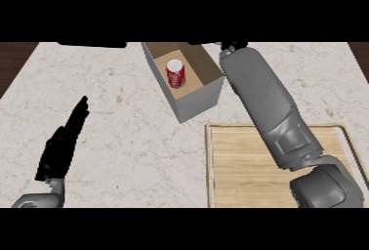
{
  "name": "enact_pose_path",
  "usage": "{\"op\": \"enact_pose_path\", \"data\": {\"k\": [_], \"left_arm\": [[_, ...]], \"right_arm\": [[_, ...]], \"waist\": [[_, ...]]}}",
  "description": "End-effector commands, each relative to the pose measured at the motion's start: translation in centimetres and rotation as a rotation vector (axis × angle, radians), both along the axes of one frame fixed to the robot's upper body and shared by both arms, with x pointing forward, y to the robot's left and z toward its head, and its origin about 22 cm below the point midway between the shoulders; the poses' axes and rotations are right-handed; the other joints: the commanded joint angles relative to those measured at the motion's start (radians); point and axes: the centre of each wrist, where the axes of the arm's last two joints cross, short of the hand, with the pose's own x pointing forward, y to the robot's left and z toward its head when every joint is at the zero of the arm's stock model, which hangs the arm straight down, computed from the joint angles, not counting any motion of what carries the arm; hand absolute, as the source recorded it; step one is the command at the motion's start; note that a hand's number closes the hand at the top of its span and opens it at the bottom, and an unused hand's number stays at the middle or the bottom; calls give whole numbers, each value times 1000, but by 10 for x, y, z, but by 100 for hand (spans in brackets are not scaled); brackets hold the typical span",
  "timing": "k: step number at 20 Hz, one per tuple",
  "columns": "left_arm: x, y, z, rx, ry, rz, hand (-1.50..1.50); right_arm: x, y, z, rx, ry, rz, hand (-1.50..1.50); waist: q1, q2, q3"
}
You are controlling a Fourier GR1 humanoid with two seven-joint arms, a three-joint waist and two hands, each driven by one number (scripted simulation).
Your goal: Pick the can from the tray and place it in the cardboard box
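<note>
Judging the can (175, 74) already inside the box (198, 100), we risk our right hand (232, 47) at one o'clock, whose state we cannot tell, clipping the box wall on retreat, while our left hand (63, 140) rests open and empty at nine o'clock.

Item 1: desk (122, 146), pale marbled top with thin brown veins; a bare stretch lies just right of the left hand (61, 141) and beyond it.
Item 2: dark brown strip (10, 58), past the desk's edge, beyond and left of that hand.
</note>
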Motion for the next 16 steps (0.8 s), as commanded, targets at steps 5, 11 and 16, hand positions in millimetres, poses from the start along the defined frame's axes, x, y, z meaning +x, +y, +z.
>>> {"op": "enact_pose_path", "data": {"k": [5,11,16], "left_arm": [[-1,17,-14,6,5,65,0],[-20,19,-19,-5,29,70,0],[1,32,-15,7,13,72,0]], "right_arm": [[10,-102,-8,138,-68,-152,-150],[-5,-186,-28,165,-96,-185,-150],[-20,-217,-47,125,-70,-114,-150]], "waist": [[-65,-17,-1],[-72,-27,0],[-72,-23,-1]]}}
